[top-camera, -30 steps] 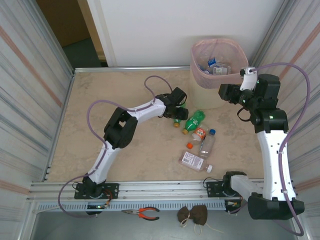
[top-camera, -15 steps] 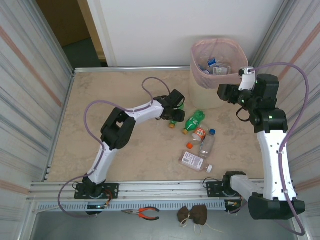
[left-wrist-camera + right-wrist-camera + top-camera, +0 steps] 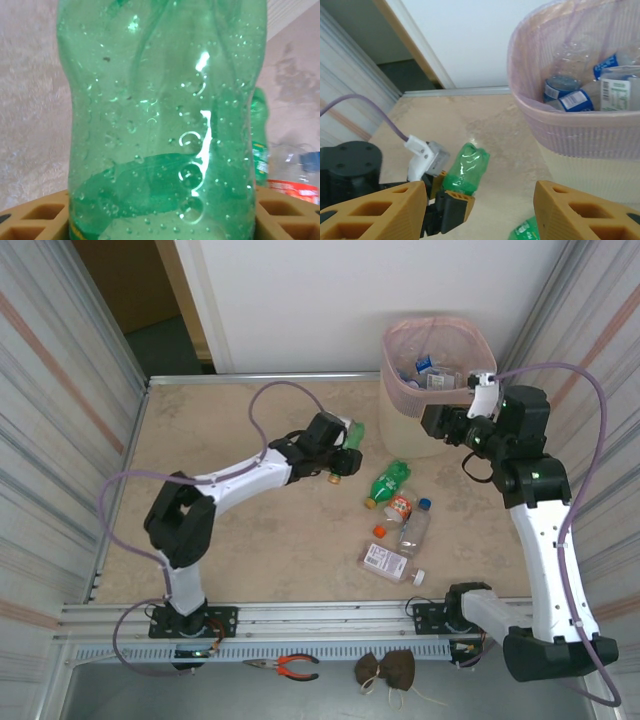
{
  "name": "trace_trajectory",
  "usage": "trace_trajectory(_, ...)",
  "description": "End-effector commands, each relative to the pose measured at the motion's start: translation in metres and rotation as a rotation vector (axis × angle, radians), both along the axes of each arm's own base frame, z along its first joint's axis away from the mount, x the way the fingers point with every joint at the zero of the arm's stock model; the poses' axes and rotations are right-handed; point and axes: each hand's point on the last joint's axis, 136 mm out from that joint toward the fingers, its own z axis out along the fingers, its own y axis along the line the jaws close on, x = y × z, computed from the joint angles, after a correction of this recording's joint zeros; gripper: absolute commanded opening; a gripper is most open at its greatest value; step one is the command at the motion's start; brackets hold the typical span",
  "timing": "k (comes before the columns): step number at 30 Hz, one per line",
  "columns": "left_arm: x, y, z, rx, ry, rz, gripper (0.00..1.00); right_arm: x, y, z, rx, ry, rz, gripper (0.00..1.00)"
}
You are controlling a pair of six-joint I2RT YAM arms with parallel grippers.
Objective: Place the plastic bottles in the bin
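Left gripper (image 3: 328, 440): closed around the middle of a green soda bottle (image 3: 160, 115), tan fingers (image 3: 30, 217) pressing both flanks; bottle carried clear of the table (image 3: 200, 420), base tipped toward the bin (image 3: 400, 430), orange cap pointing away from it.
Held bottle's place: in front of the bin and off to its left-arm side, near the wall but not yet over the rim.
Just changed: no longer down among the bottle cluster in front of the bin, as a second ago; now drawn clear of the cluster with one bottle aboard, elbow swung wide away from the bin.
Right gripper (image 3: 477, 200): spread wide, holding nothing; hovering close before the bin's front wall, a touch nearer the bin than a second ago.
In the bin: clear bottles with blue labels (image 3: 567, 97) lying inside the pink liner.
Left on the table: second green bottle (image 3: 388, 483), orange-labelled bottle (image 3: 398, 508), blue-capped clear bottle (image 3: 414, 528) and flat white-labelled bottle (image 3: 386, 561), all in front of the bin toward the arm bases; orange cap (image 3: 380, 531) on the orange-labelled one.
Meaning for the task: pick looks secure; next step likely a hand-over to the right gripper near the bin; four bottles to fetch after that.
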Motion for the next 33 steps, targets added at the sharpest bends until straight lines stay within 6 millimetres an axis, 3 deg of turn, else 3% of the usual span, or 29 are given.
trace_trajectory(1,-0.006,0.0,0.046,-0.094,-0.141,-0.071,0.58,-0.009,0.014,0.024,0.057,-0.062,0.044,0.57)
trace_trajectory(7,-0.03,0.009,0.098,-0.187,-0.25,-0.149,0.54,-0.018,0.042,0.035,0.068,-0.098,0.138,0.57)
trace_trajectory(18,-0.089,0.013,0.183,-0.368,-0.443,-0.397,0.53,-0.049,0.096,0.074,0.146,-0.266,0.408,0.58)
trace_trajectory(25,-0.134,0.017,0.232,-0.469,-0.563,-0.589,0.51,-0.083,0.125,0.103,0.17,-0.405,0.592,0.62)
trace_trajectory(30,-0.166,0.022,0.261,-0.546,-0.65,-0.712,0.49,-0.102,0.142,0.115,0.202,-0.482,0.687,0.73)
trace_trajectory(33,-0.179,0.025,0.275,-0.587,-0.682,-0.757,0.49,-0.126,0.143,0.13,0.221,-0.555,0.742,0.78)
